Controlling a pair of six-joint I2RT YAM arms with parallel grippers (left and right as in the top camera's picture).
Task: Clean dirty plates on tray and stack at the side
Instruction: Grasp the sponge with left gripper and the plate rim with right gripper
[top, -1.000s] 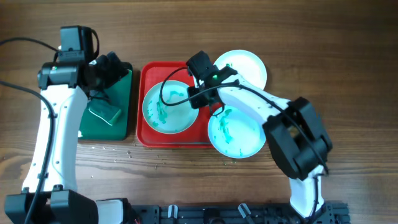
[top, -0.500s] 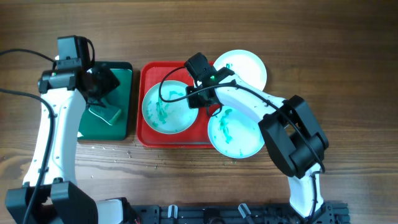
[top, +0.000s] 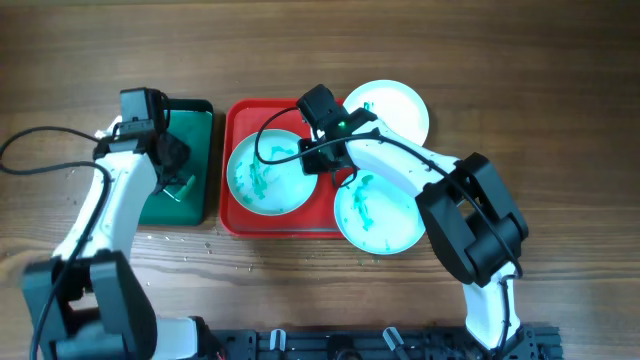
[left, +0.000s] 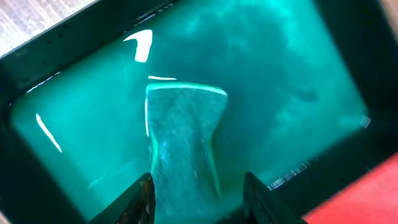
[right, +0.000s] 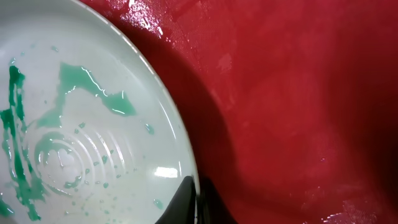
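A teal-streaked plate lies in the red tray. My right gripper is shut on its right rim; in the right wrist view the fingertips pinch the rim of that plate above the tray floor. A second streaked plate overlaps the tray's right edge. A cleaner plate rests on the table behind it. My left gripper hangs open low over a sponge, one finger on each side of it.
The sponge lies in a dark green tray left of the red tray. Both arms' cables run over the table. Bare wooden tabletop surrounds the trays.
My left arm has dropped onto the green tray and its jaws have narrowed around the sponge. My right gripper has closed on the plate's rim.
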